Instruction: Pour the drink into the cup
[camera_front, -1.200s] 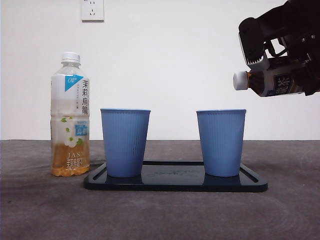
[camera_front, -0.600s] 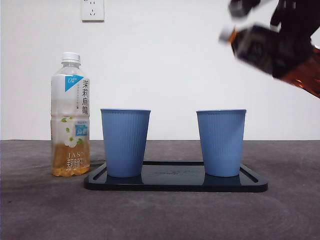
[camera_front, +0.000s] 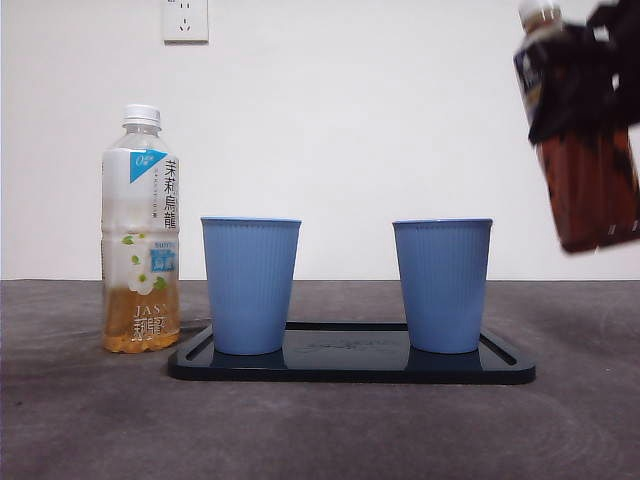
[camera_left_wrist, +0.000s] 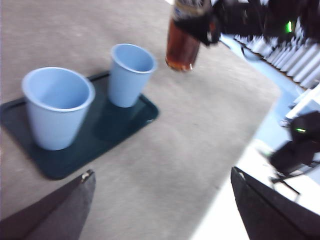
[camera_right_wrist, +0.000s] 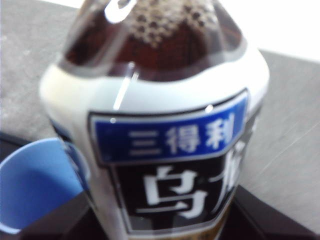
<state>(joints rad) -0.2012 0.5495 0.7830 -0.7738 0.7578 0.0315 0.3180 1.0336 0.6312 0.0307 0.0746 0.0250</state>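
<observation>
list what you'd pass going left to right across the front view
Jasmine tea bottle → left blue cup → right blue cup → dark tea bottle held up in the air by the right gripper. Both cups stand on the black tray.

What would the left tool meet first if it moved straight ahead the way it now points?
Probably bare table. The left tool, open and holding nothing, points at open tabletop beside the dark tray. The nearer blue cup stands off to one side of that line. Depth is unclear, so this is a judgement.
</observation>
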